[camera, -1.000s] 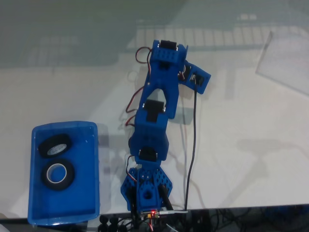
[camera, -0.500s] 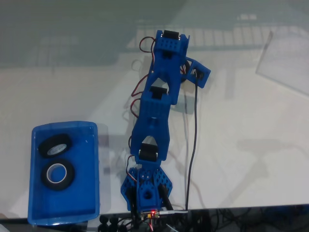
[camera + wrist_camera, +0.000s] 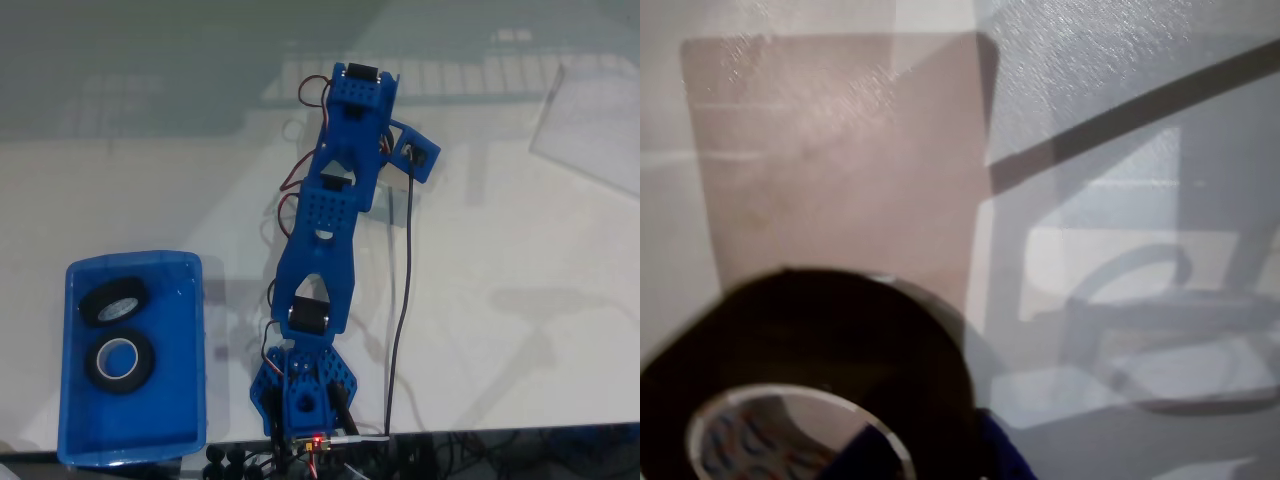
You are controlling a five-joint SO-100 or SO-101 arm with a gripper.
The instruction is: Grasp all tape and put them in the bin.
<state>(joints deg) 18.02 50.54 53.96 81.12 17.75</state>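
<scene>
The blue bin [image 3: 75, 420] stands at the lower left of the fixed view with two black tape rolls in it, one [image 3: 113, 301] tilted against the far wall and one [image 3: 118, 360] lying flat. My blue arm [image 3: 335, 200] reaches up the white table, and its wrist covers the gripper there. The wrist view has a third tape roll [image 3: 830, 330] close at the bottom left, black with a pale core. My gripper [image 3: 935, 455] straddles that roll's wall, one blue fingertip [image 3: 872, 452] inside the core and the other outside; it is closing on the wall.
A clear plastic sheet [image 3: 590, 125] lies at the upper right of the fixed view. A black cable [image 3: 400, 300] runs down beside the arm to the base at the table's front edge. A brownish rectangular patch [image 3: 840, 150] lies beyond the roll.
The arm has stretched further up the table and lowered, its wrist shifting slightly right. The bin and its two rolls have not moved.
</scene>
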